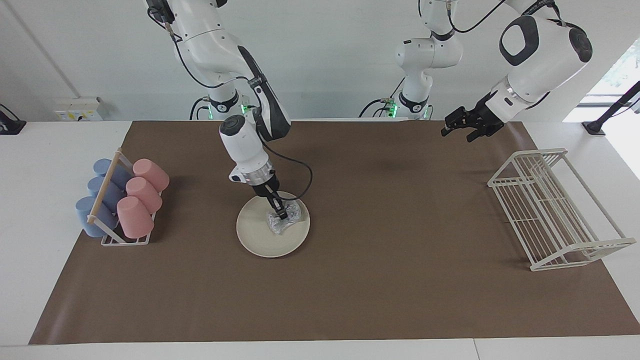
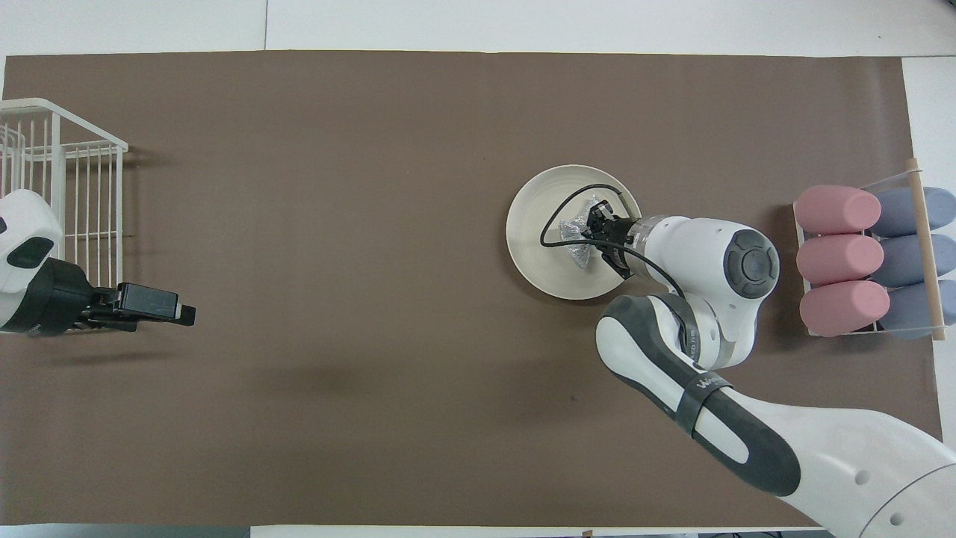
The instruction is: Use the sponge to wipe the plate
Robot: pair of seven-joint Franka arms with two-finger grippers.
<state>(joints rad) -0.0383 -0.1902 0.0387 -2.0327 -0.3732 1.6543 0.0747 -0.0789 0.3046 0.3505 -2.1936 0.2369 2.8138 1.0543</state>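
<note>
The cream plate (image 1: 256,234) lies on the brown mat near the middle of the table; it also shows in the overhead view (image 2: 532,224). The silvery mesh sponge (image 1: 296,214) rests on the plate, on the part nearer to the robots, and shows in the overhead view too (image 2: 576,239). My right gripper (image 1: 281,215) reaches down onto the plate and is shut on the sponge, pressing it to the plate; the overhead view shows it as well (image 2: 594,226). My left gripper (image 1: 444,131) (image 2: 188,314) waits in the air over the mat by the wire rack.
A white wire rack (image 1: 550,210) stands at the left arm's end of the table (image 2: 67,187). A holder with several pink and blue cups (image 1: 120,200) lies at the right arm's end (image 2: 866,258). A black cable loops over the plate from the right wrist.
</note>
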